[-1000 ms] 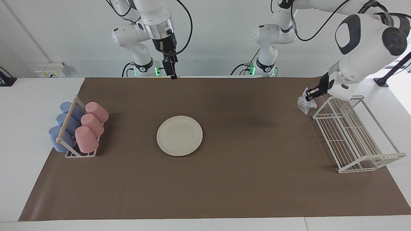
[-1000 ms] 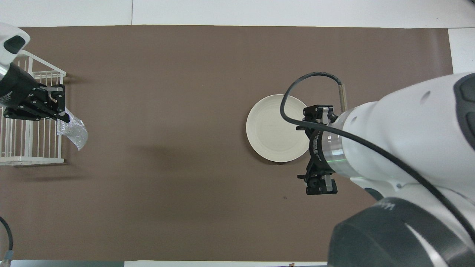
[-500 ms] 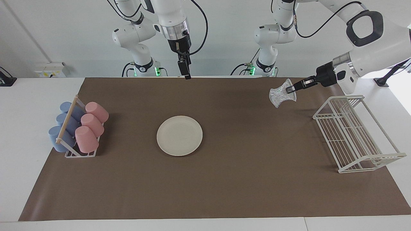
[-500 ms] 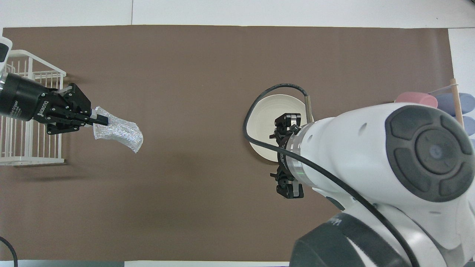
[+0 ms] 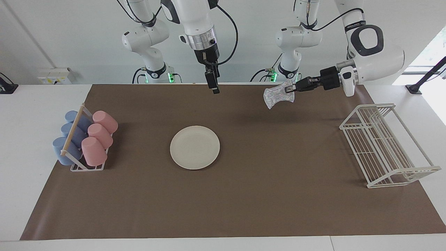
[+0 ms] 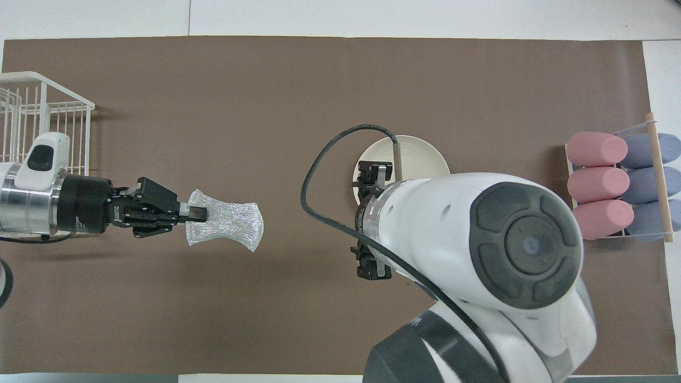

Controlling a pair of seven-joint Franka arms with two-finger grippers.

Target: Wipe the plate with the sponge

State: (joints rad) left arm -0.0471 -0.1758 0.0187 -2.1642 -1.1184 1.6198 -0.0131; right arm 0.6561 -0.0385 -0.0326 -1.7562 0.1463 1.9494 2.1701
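The cream-white plate lies flat in the middle of the brown mat. My left gripper is shut on one end of the silvery, glittery sponge and holds it out level in the air. The sponge hangs over bare mat between the wire rack and the plate. In the overhead view the left gripper and the sponge show plainly. My right gripper points down, open and empty, high over the mat and well clear of the plate. From overhead the right arm covers part of the plate.
A white wire rack stands at the left arm's end of the mat. A cup rack with pink and blue cups lying on their sides stands at the right arm's end. Both racks sit well apart from the plate.
My left gripper has lifted the sponge from beside the wire rack and carried it toward the middle of the table. My right gripper has drifted toward the left arm's end.
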